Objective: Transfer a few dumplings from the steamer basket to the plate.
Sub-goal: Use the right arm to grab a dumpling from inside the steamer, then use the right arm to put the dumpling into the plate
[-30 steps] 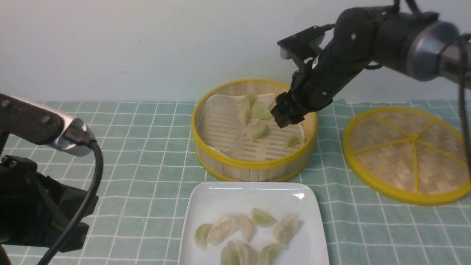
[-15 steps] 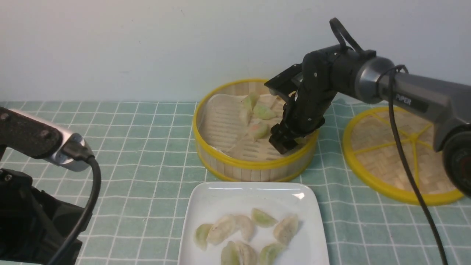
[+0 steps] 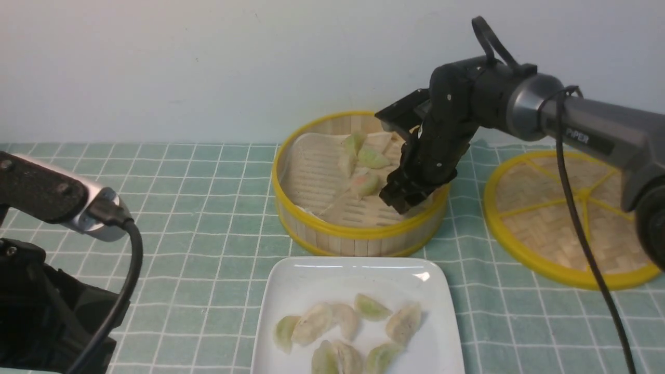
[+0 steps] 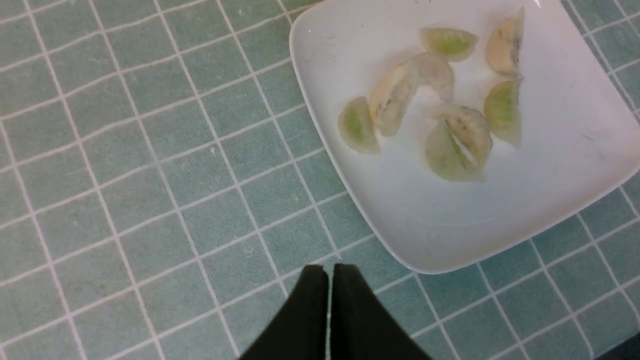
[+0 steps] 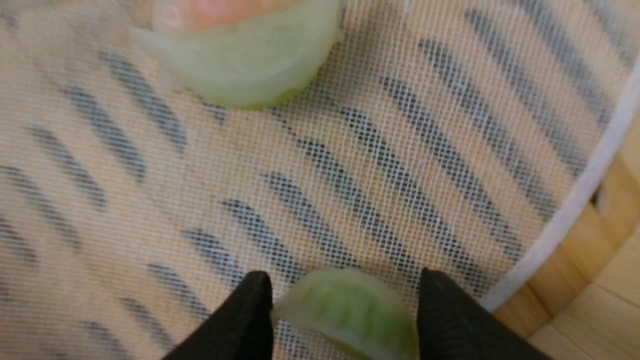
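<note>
The steamer basket (image 3: 358, 234) stands mid-table with several dumplings (image 3: 366, 156) on its white liner (image 5: 350, 150). My right gripper (image 3: 402, 200) reaches down into the basket's right side. In the right wrist view its gripper (image 5: 345, 280) holds a pale green dumpling (image 5: 350, 305) between both fingers, low over the liner. A pink-tinged dumpling (image 5: 240, 65) lies further off. The white plate (image 3: 291, 280) sits in front of the basket with several dumplings (image 3: 337, 322) on it. My left gripper (image 4: 329, 270) hangs shut and empty over the cloth beside the plate (image 4: 500, 210).
A flat woven lid (image 3: 571, 218) with a yellow rim lies to the right of the basket. A green checked cloth (image 3: 208, 234) covers the table. My left arm (image 3: 52, 197) fills the near left corner. A pale wall stands close behind the basket.
My right arm swung down from the basket's back to its right side, over the lone green dumpling there. Its fingers narrowed around that dumpling. The left arm shifted slightly toward the near edge.
</note>
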### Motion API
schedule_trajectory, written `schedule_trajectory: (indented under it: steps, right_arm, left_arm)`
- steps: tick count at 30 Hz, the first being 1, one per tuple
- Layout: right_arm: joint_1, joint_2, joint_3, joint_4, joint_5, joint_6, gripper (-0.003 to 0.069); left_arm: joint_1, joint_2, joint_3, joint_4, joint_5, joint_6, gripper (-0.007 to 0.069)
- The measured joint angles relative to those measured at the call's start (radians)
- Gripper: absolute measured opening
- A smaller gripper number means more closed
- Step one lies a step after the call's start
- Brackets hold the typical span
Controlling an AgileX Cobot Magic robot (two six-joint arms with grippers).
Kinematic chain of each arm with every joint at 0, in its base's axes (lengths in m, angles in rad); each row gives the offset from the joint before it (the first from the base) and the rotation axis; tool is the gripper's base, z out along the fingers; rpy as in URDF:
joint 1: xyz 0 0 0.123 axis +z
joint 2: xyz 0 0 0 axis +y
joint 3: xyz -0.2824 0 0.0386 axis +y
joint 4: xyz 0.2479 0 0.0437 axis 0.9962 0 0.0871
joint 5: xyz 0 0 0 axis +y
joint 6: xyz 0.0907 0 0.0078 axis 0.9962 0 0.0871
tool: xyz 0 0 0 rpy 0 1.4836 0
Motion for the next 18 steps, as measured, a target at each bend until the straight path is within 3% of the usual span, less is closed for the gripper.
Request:
schedule_trajectory:
  steps: [6,13,18]
  right_arm:
    - [0.000,-0.119,0.000,0.029,0.004,0.000,0.0342]
    - [0.000,-0.301,0.000,0.157,0.172,0.000,0.0342]
    - [0.017,-0.354,0.061,0.206,0.181,0.000,0.0342]
  left_arm:
    - [0.000,0.000,0.000,0.000,-0.001,0.000,-0.0006]
    - [0.000,0.000,0.000,0.000,-0.008,-0.001,-0.0006]
    - [0.000,0.000,0.000,-0.002,-0.012,-0.013,-0.0006]
